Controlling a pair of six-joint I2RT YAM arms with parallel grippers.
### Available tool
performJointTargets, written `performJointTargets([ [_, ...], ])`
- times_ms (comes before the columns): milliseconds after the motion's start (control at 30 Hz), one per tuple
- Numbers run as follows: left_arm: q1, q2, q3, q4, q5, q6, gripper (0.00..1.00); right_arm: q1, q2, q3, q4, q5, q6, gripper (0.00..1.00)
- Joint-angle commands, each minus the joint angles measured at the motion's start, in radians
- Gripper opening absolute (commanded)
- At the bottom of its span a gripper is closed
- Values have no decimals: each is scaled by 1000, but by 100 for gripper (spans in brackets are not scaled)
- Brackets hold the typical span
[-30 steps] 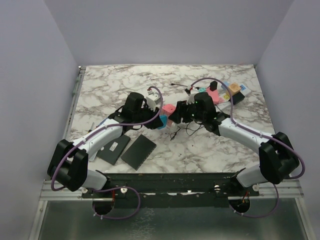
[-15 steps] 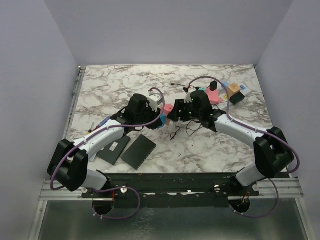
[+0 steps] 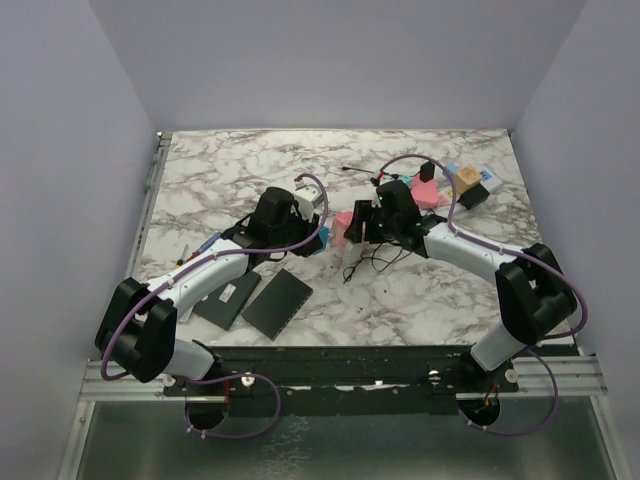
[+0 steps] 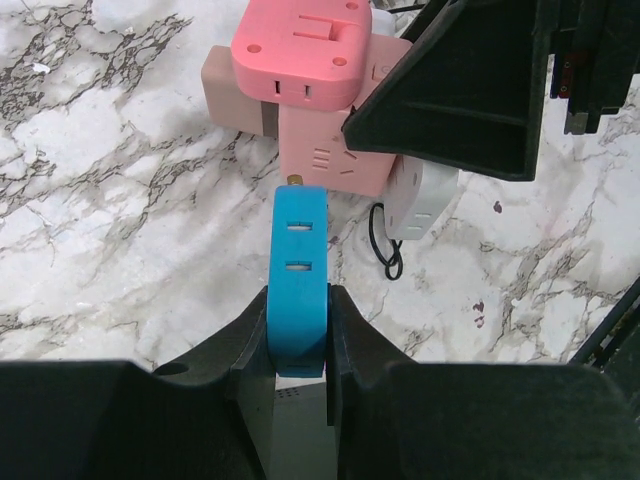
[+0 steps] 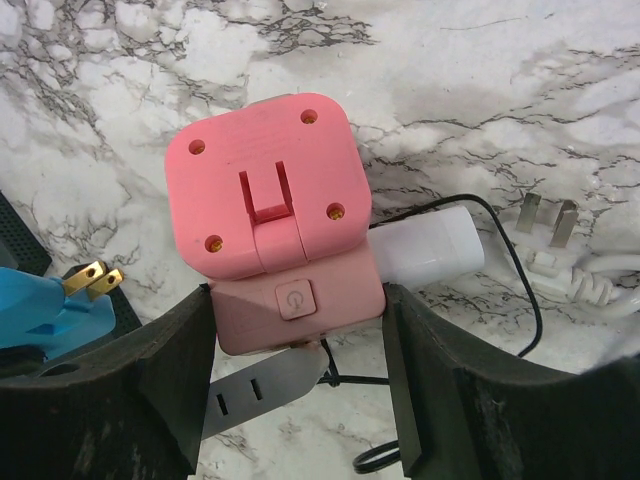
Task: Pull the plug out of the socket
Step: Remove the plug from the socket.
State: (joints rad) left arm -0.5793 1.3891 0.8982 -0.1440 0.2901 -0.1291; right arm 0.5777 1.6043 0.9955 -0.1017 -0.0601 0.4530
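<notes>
Plug and socket held apart, mid-table, one in each tool.

Left tool (image 4: 297, 302) is clamped on the blue plastic plug (image 4: 297, 235). Right tool (image 5: 297, 305) grips the pink cube-shaped plastic socket block (image 5: 270, 215) across its sides, around the middle of the white marble-patterned table (image 3: 200, 170). The plug's long axis runs straight out of the left tool toward the socket block, which lies just ahead of it on the right-edge side. Brass prongs (image 5: 88, 277) show bare beside the block, so the plug looks out. Any further separation would go back along that axis, toward the table's left edge. The left arm is nearer the plug.
</notes>
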Motion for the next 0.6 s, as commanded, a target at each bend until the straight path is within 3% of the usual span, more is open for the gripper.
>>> performJointTargets([
  [0, -2, -3, 17, 22, 39, 11, 0, 2, -35, -6, 59, 6, -1, 0],
  [367, 0, 1, 21, 21, 51, 12, 0, 2, -79, -56, 125, -24, -7, 0],
  [567, 70, -20, 15, 31, 36, -2, 0, 1, -162, -72, 137, -13, -1, 0],
])
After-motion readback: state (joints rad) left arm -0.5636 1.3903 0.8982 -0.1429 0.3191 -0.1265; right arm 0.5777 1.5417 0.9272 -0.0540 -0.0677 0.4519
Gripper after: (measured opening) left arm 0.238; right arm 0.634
